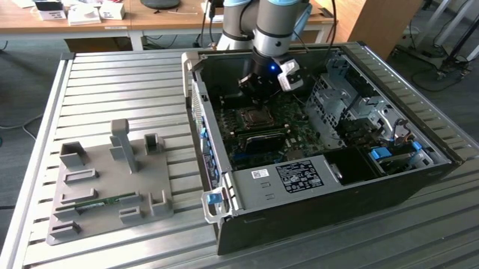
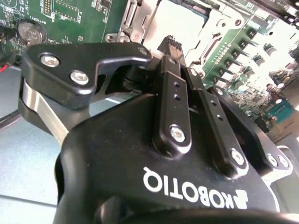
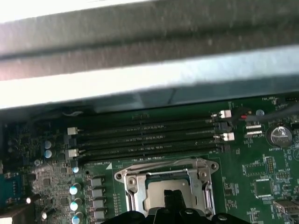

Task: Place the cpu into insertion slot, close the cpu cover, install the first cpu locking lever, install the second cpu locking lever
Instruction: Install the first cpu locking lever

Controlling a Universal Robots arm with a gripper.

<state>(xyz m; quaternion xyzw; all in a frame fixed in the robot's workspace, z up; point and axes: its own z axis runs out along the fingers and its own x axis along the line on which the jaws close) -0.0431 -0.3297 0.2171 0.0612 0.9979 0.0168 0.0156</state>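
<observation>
The cpu [image 3: 156, 198] is a pale silvery square lying in the socket on the green board; it shows in both wrist views [image 2: 182, 21]. The cpu cover [image 3: 163, 172], a thin metal frame, lies flat around it [image 2: 216, 30]. My gripper [image 3: 174, 201] hangs right over the cpu's middle with its black fingers pressed together and nothing between them [image 2: 172, 44]. In the exterior view the gripper [image 1: 258, 100] reaches down into the open computer case just above the socket [image 1: 254, 116]. I cannot tell how the locking levers stand.
Black memory slots [image 3: 145, 135] run beside the socket, with a case wall beyond them. A coin battery [image 3: 279, 134] sits on the board. A drive cage [image 1: 351, 106] and a labelled box [image 1: 295, 176] crowd the case. On the exterior view's left stands a grey fixture plate [image 1: 105, 185].
</observation>
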